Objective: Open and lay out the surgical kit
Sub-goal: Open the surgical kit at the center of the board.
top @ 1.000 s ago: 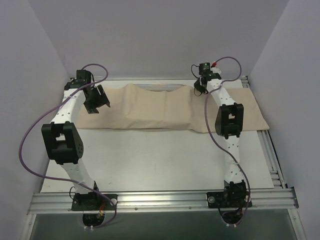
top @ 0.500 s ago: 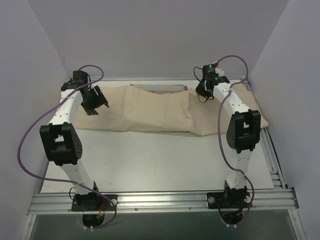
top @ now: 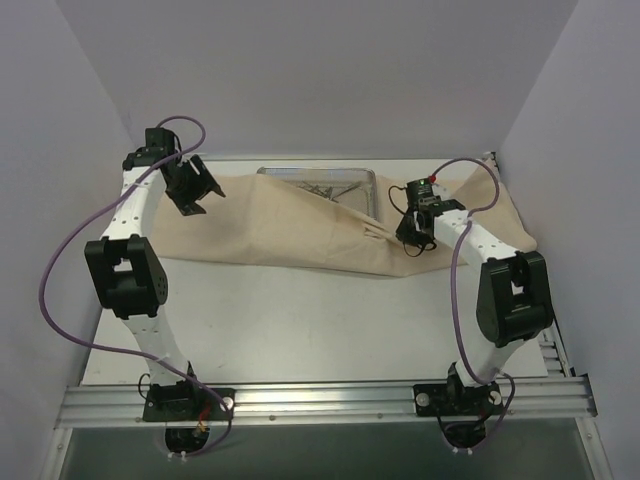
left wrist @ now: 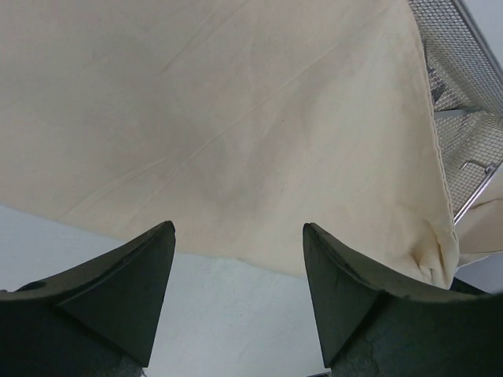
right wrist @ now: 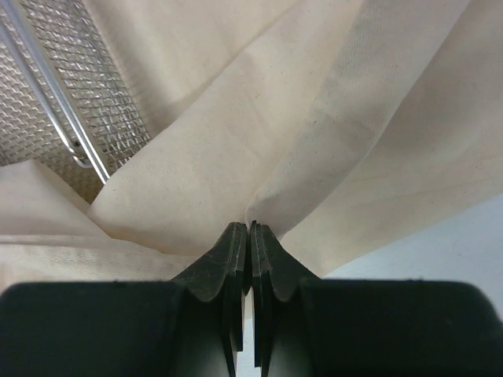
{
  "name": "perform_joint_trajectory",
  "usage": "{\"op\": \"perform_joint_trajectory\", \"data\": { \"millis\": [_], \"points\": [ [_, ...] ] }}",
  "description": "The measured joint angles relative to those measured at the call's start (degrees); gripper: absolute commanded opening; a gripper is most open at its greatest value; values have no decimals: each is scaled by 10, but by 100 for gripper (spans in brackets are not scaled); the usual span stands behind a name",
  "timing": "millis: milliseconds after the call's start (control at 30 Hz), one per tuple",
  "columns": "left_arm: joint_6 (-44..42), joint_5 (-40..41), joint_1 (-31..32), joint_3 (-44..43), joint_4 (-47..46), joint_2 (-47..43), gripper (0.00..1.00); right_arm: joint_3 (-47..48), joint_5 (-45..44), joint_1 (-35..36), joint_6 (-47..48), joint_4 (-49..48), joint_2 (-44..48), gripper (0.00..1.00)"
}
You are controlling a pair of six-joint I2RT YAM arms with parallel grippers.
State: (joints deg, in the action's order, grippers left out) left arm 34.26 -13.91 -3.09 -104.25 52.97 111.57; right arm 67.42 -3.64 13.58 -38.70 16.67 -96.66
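Surgical kit parts are lying at the far end of the tabletop (top: 300, 320): one rectangular wire-mesh tray (top: 366, 181) is sitting there with its top partly covered by the cloth. One beige cloth wrap (top: 270, 225) is spreading out from the tray to the left, to the right and toward the near side. Thin steel instruments (top: 325, 187) are lying inside the tray, too small and tangled to count.

The cloth's long near hem is running in front of the tray, slanting slightly. Its right flap is reaching almost to the tabletop's right border, well right of the tray. On the near side of the tray, beyond that hem, a broad bare stretch of tabletop is lying free up to the two arm bases.

Two pincers are showing. The right pincer (right wrist: 249, 228) is sitting just right of the tray's near right corner, its fingers pressed together and pinching a gathered fold of the cloth. The left pincer (left wrist: 238, 236) is hovering over the cloth well left of the tray, its fingers spread apart and gripping nothing.
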Motion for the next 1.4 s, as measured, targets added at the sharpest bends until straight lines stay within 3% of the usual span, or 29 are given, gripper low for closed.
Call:
{"op": "perform_joint_trajectory", "data": {
  "millis": [233,733,933,1400],
  "points": [
    [9,-5,6,-69,1,46,83,-36,4,0,-2,-28,2,0],
    [33,31,28,-323,18,268,84,-33,12,4,-2,-27,4,0],
    [85,54,46,-398,26,332,92,-32,11,8,-2,-26,4,0],
    [285,60,42,-469,38,385,97,-61,13,11,-5,-51,12,0]
  ]
}}
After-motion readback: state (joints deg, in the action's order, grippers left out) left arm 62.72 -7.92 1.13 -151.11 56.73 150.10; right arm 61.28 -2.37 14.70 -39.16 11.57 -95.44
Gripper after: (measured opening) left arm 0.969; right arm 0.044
